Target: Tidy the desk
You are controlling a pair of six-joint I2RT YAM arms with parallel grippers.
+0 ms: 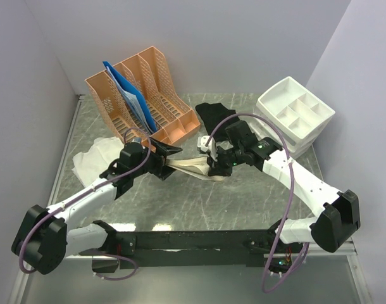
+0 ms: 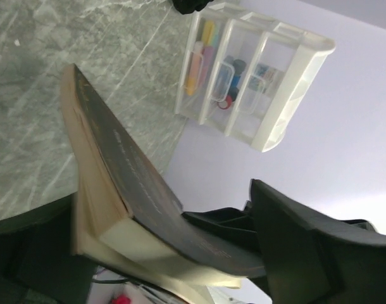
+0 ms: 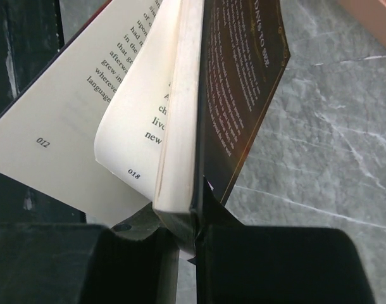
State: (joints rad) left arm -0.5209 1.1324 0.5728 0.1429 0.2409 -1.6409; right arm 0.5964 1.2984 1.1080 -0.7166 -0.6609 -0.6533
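A paperback book with a dark cover and cream pages hangs between both grippers above the middle of the grey-green marble desk. My left gripper is open around its left end; in the left wrist view the book runs between the black fingers. My right gripper is shut on its right end. In the right wrist view the gripper clamps the cover and page block of the book, and loose pages fan out to the left.
An orange file rack with blue folders stands at the back left. A white drawer organizer stands at the back right and shows in the left wrist view. White cloth lies left. A black object lies behind the book. A black rail runs along the near edge.
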